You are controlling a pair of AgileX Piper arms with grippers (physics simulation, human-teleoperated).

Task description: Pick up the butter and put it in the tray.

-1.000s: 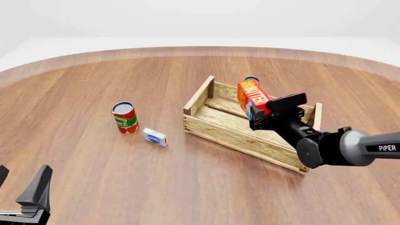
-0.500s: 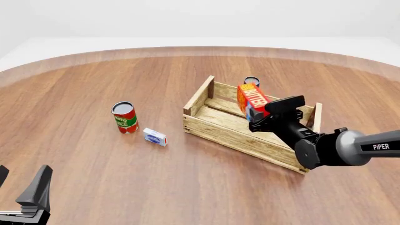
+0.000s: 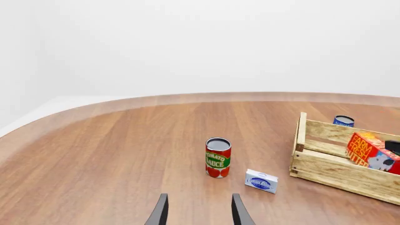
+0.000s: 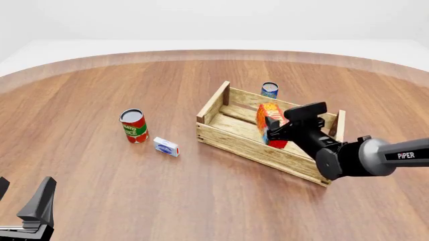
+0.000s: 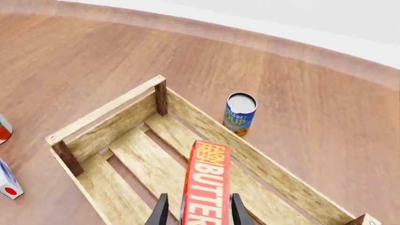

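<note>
Inside the tray [image 4: 216,103], the butter [image 4: 269,116] is held low over the slats, clamped across its narrow sides by the right gripper [image 5: 196,212], a stiff, probably light carton; the left gripper [image 3: 197,209] is kept apart, empty.

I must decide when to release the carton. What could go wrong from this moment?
1. The red and orange butter carton is tilted inside the light-wood slatted tray; released now, it may tip over.
2. The right gripper holds only its end, so it could slip.
3. Pushing lower may shove the tray toward the blue can.
</note>
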